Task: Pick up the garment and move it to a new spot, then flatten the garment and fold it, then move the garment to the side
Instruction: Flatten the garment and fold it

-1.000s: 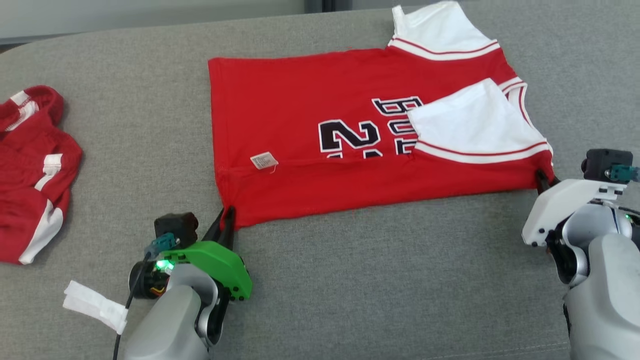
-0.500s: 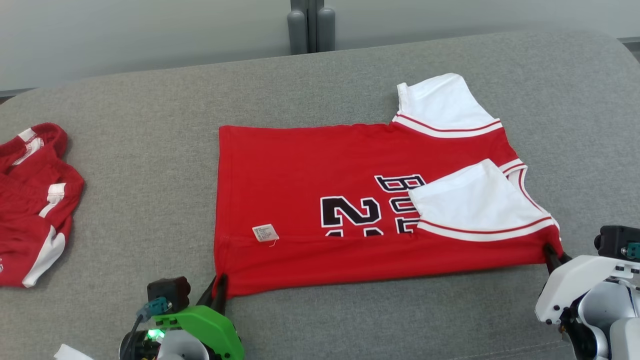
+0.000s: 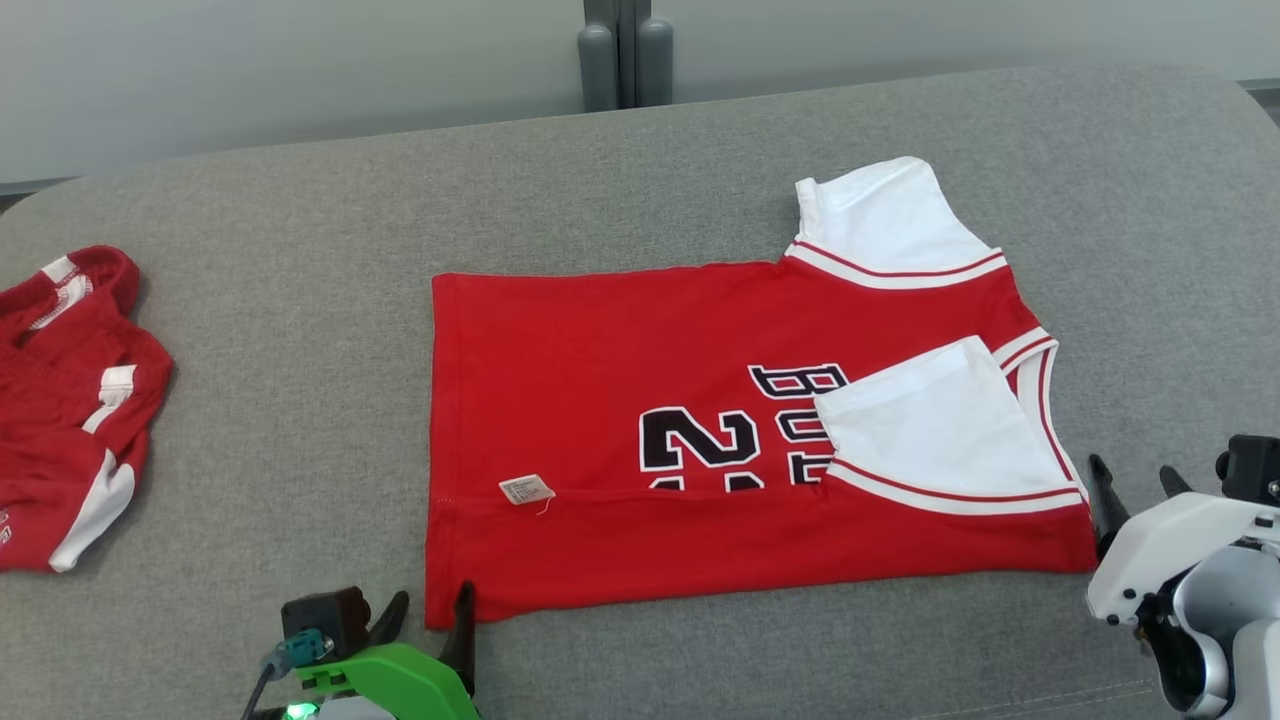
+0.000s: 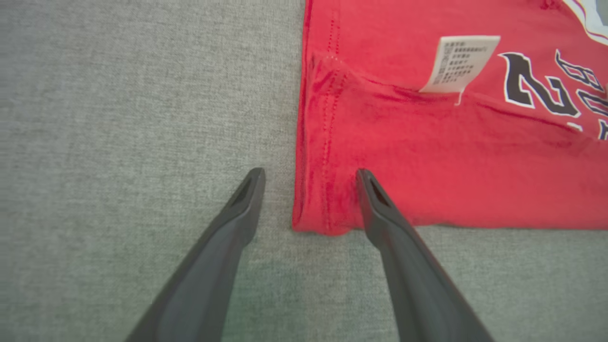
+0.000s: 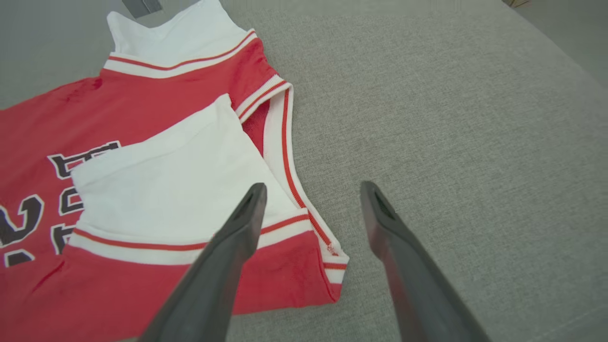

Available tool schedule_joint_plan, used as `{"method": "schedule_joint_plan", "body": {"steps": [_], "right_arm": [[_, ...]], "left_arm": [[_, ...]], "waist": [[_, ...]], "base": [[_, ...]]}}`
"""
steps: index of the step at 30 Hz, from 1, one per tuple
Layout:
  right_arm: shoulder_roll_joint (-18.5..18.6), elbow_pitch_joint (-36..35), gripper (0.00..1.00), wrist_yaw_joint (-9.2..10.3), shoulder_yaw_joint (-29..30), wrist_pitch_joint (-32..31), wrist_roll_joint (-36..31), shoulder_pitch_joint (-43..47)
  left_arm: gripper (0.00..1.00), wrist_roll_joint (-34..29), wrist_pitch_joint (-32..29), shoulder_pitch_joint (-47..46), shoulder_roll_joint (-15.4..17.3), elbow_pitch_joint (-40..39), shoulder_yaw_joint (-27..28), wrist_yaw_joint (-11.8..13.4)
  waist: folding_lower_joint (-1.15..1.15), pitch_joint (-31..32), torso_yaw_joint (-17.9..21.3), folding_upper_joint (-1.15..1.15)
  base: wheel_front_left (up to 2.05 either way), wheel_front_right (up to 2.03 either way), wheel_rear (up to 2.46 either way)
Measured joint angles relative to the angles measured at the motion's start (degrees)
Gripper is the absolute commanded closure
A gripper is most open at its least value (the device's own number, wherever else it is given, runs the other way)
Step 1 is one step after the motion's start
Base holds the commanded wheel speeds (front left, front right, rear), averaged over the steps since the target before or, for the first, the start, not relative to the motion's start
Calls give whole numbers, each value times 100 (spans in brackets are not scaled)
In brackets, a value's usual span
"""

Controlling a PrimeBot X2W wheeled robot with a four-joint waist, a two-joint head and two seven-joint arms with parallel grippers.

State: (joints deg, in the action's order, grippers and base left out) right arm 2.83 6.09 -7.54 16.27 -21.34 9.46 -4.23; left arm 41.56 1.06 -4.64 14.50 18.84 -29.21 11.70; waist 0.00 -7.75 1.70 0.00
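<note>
The red jersey with white sleeves and black lettering lies flat on the grey padded table, its near edge folded over. My left gripper is open at the near left corner of the jersey. In the left wrist view the gripper straddles that corner, with one finger over the cloth and the other over the table. My right gripper is open just right of the near right corner. In the right wrist view the gripper hovers above the collar edge of the jersey and holds nothing.
A second red and white garment lies bunched at the table's left edge. Two grey posts stand behind the rounded far edge. A white care label sticks out of the jersey's fold. Bare grey surface lies near and right of the jersey.
Both grippers have opened and let go of the jersey's near corners, which now rest on the table. The head camera tilted up, so the whole picture shifted down.
</note>
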Motion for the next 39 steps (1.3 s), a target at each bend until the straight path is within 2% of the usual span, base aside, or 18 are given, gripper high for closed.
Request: {"method": "schedule_joint_plan", "body": {"steps": [5,10,14,19,25,32,39], "right_arm": [[10,-259,0,1,2,-133,-258,-409],[270,-159,0,1,-255,-432,-304,-1224],[527,415,0,1,-664,-658,23,-2083],[869,1278,0,1,-1298,-638,388,-3261],[1092,2124,0,1,-2028,-357,560,-4392],[1251,2777,0,1,-2566,-15,772,-5159],[1424,3194,0,1,-2842,212,946,-5405]], "left_arm": [[0,67,-135,-86,109,-383,122,69],[0,-54,-490,-992,274,-398,122,-8],[0,-69,-1053,-1884,276,83,36,-119],[0,-187,-1521,-3120,254,912,-32,-310],[0,-249,-1747,-4181,226,1806,-43,-475],[0,-344,-1813,-4887,136,2452,-166,-698],[0,-393,-1873,-5150,-7,2774,-334,-872]], "waist": [[0,-93,-15,0],[0,-236,-22,0],[0,-405,-7,0],[0,-727,45,0],[0,-1188,135,0],[1,-1686,221,0],[1,-1897,155,0]], "base": [[0,0,0],[0,0,0],[0,0,0],[0,0,0],[0,0,0],[0,0,0],[0,0,0]]}}
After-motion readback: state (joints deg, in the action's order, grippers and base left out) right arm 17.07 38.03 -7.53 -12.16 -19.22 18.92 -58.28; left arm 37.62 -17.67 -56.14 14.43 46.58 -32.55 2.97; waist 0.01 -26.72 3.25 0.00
